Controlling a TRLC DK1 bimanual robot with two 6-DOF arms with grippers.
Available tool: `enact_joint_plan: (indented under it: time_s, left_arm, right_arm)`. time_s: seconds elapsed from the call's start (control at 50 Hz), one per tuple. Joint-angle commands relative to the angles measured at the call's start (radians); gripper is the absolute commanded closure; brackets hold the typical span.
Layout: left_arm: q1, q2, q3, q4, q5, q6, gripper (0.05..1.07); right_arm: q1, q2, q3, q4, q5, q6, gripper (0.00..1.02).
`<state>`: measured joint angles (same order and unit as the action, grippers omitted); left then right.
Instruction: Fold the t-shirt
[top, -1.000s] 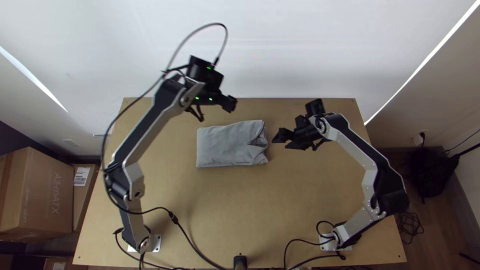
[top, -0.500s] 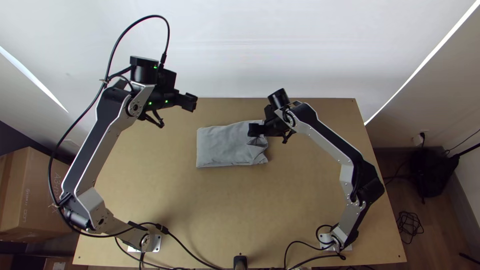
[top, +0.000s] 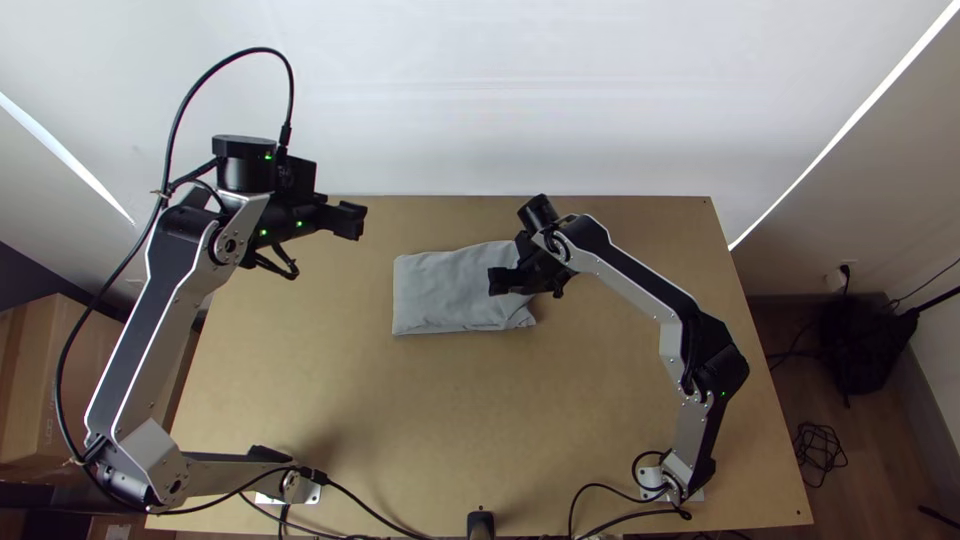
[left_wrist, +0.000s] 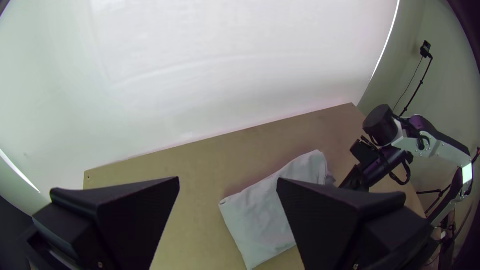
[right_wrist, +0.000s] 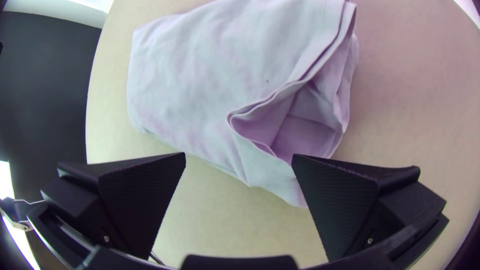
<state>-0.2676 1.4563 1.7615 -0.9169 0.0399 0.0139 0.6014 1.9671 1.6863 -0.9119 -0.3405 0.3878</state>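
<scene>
Between the left and right edges of the light wooden table (top: 430, 430), nearer the far edge than the near one, sits the grey t-shirt (top: 440, 290), folded into a compact bundle. Its straight short side faces the table's left edge; the opposite end, toward the right edge, gapes in loose layers, one corner turned back to leave a pocket. A strip of wood runs between the shirt and the far edge, and a far deeper stretch reaches down to the near edge, giving generous room on that side.

Toward the far left corner of the table, apart from the shirt, hangs the left gripper (top: 352, 218), its jaws wide apart with a gap between them. The right gripper (top: 497, 280) is over the shirt's loose end, jaws spread wide too, closed on nothing; whether it touches the fabric, I cannot tell. Broad wood separates it from the right edge. Past the far edge rises a white wall (top: 500, 100), and cardboard boxes (top: 75, 385) stand beyond the left edge.
</scene>
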Motion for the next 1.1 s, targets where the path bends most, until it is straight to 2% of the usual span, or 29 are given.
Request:
enact_joint_plan:
  time_s: [0.0,0.1,0.14,0.22,0.42,0.6,0.76,0.8,0.88,0.96,1.08]
  left_arm:
    - [0.013,-0.028,-0.039,0.010,-0.008,-0.028,0.09]
    - [0.021,-0.033,-0.048,0.012,-0.014,-0.028,0.09]
    - [0.021,-0.033,-0.050,0.012,-0.014,-0.028,0.09]
    - [0.021,-0.033,-0.054,0.021,-0.015,-0.028,0.09]
    - [0.021,-0.030,-0.056,0.024,-0.015,-0.028,0.09]
    - [0.025,-0.031,-0.053,0.024,-0.029,-0.017,0.09]
    - [0.047,-0.033,-0.019,0.021,-0.032,-0.009,0.09]
    - [0.056,-0.033,-0.010,0.016,-0.032,-0.009,0.09]
    - [0.077,-0.045,-0.007,0.018,-0.058,-0.012,0.09]
    - [0.079,-0.068,-0.008,0.026,-0.126,-0.019,0.09]
    - [0.123,-0.114,-0.025,0.030,-0.135,-0.034,0.09]
  right_arm:
    - [0.011,0.007,-0.056,-0.054,-0.058,-0.007,0.05]
    - [0.011,-0.016,-0.093,-0.111,-0.134,-0.015,0.05]
    - [0.008,-0.037,-0.108,-0.145,-0.170,-0.043,0.05]
    - [-0.008,-0.088,-0.145,-0.170,-0.201,-0.058,0.05]
    - [-0.124,-0.197,-0.188,-0.171,-0.203,-0.075,0.04]
    - [-0.236,-0.194,-0.168,-0.136,-0.201,-0.086,0.04]
    - [-0.249,-0.137,-0.139,-0.108,-0.206,-0.110,0.04]
    - [-0.249,-0.126,-0.132,-0.087,-0.226,-0.110,0.04]
    - [-0.262,-0.102,-0.111,-0.064,-0.356,-0.115,0.04]
    - [-0.270,-0.080,-0.108,0.007,-0.373,-0.107,0.04]
    - [-0.279,-0.033,-0.085,0.059,-0.384,-0.093,0.04]
